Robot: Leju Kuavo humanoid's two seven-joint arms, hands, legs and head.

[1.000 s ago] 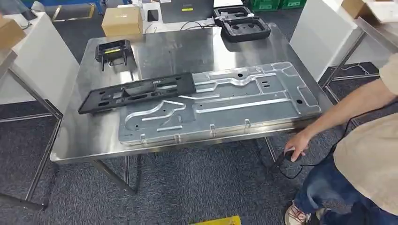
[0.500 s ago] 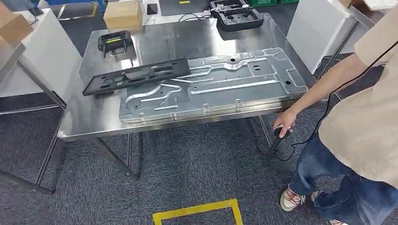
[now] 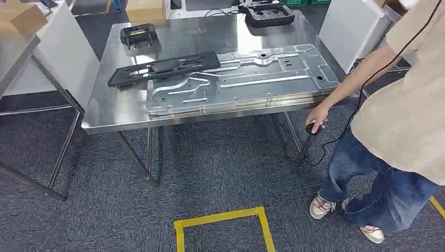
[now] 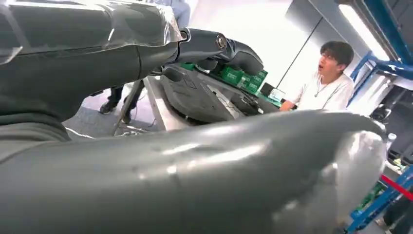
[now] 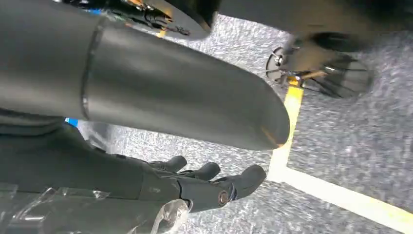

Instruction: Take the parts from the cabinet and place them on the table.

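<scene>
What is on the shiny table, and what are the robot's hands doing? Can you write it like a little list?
table: steel table
biggest part: silver metal panel, lying flat
on the panel's end: long black frame
far edge: small black part, black tray
person: beside the table, person's hand holding a corded device
left hand: holds nothing
right hand: fingers apart, holds nothing, over carpet
floor: yellow tape

Workshop floor, steel table in the middle.
Grey carpet carries yellow tape marking a square. The steel table stands on thin metal legs; white panels flank it, and green crates sit beyond.
</scene>
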